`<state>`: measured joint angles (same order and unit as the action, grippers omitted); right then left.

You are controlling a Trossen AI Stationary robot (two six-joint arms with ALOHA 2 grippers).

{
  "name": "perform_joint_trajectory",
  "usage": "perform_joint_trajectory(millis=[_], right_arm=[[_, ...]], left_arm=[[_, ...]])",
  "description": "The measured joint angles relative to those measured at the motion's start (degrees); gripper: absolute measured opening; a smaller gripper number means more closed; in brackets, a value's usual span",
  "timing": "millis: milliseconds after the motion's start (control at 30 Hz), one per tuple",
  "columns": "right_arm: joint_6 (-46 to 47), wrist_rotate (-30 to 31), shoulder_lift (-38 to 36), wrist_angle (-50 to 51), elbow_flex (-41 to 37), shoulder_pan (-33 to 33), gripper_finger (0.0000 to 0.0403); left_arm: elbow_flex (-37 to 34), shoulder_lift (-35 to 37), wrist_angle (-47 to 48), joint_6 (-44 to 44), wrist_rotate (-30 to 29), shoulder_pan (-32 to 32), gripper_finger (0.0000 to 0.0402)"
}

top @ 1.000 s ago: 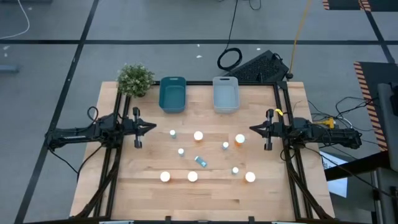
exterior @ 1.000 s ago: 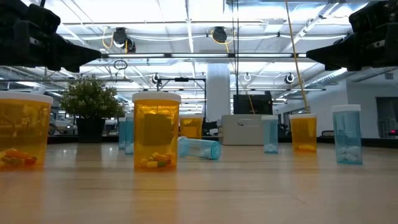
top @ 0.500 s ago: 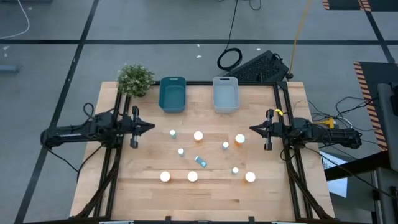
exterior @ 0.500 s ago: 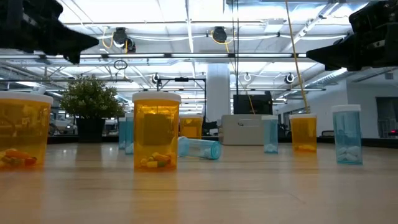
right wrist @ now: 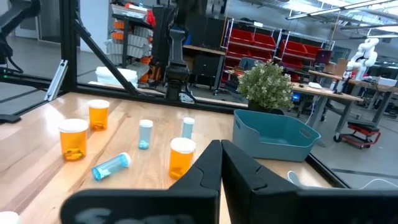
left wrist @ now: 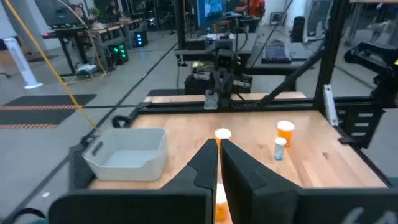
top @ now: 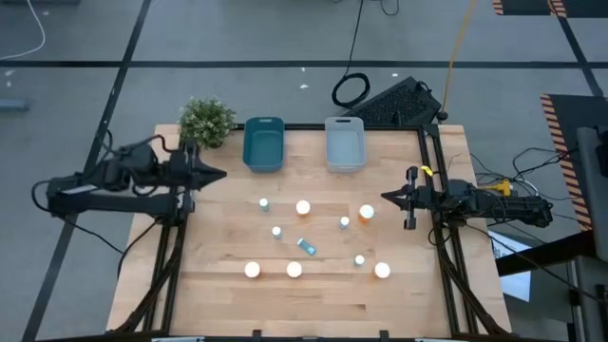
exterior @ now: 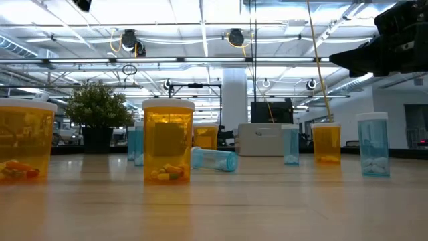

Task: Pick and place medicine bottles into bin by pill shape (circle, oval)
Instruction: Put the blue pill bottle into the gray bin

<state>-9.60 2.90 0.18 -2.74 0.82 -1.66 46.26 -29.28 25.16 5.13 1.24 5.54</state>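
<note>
High view: left gripper (top: 220,174) hangs beside the potted plant (top: 206,121), fingers pressed together, empty. Right gripper (top: 386,198) sits right of the medicine bottles (top: 302,207), likewise closed and empty.

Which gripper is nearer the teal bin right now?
The left. The left gripper sits just off the teal bin near the plant; the right gripper waits across the table, beyond the grey bin.

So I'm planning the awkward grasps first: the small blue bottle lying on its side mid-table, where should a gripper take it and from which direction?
Probably from straight above, closing across the round body of the tipped blue bottle near its middle. It lies flat on the table, so its cap faces sideways, and its long axis runs diagonally in the high view. The fingers should straddle that axis. Neighbouring bottles stand apart from it.
</note>
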Motion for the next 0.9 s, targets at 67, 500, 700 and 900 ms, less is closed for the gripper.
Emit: perform_joint_trajectory(millis=[67,500,700,900], right_arm=[[0.1,0.0,0.0,0.0,0.0,0.0,0.0],[7.7,0.0,0.0,0.0,0.0,0.0,0.0],[15.1,0.5,0.0,-3.8,0.5,0.0,0.0],[15.1,1.5,1.9,-4.1,7.7,0.0,0.0]], left_arm=[[4.6,-3.1,2.5,1.1,-0.4,0.0,0.0024],[14.0,-17.2,7.6,6.0,3.1,0.0,0.0024],[14.0,-20.2,8.2,6.6,3.1,0.0,0.0024],[14.0,-20.7,7.6,7.5,3.1,0.0,0.0024]])
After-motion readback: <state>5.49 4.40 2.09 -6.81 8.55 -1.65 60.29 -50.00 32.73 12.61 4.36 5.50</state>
